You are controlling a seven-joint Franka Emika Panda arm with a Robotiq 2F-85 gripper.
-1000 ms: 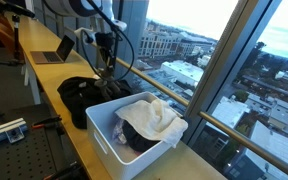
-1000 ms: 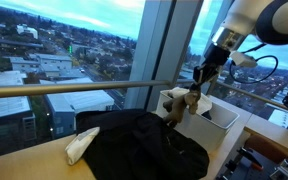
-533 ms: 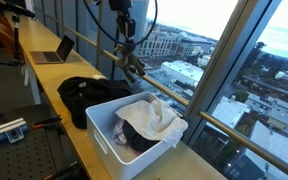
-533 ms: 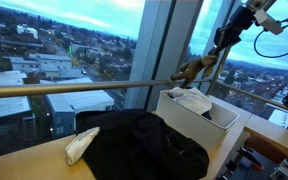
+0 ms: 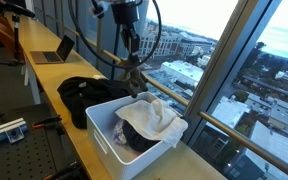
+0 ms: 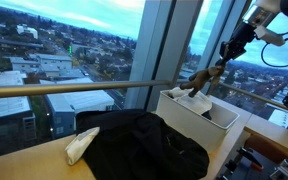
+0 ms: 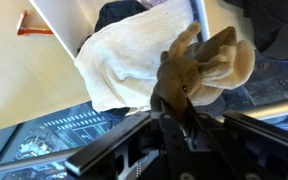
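**Single arm over a window-side counter.** The gripper (image 5: 133,58) is clamped on the darker end of a brown plush toy (image 5: 137,74) and holds it in the air. In the wrist view one of its fingers (image 7: 170,108) is seen pressed into the fabric, with the paler, crumpled part of the toy spreading away from the jaws.

In an exterior view the toy's long axis slants down and away from the gripper (image 6: 228,52) towards the white bin (image 6: 224,119). The free end comes low over the white towel (image 6: 192,98) heaped in that bin. Whether it brushes the towel is hard to tell at this size; it appears just clear.

The wrist view places the towel directly beneath the toy, with dark clothing under and beside it. Beside the bin on the counter lie a black garment (image 6: 144,150) and a small white rag (image 6: 81,144). A laptop (image 5: 56,52) stands well apart, farther along the counter.
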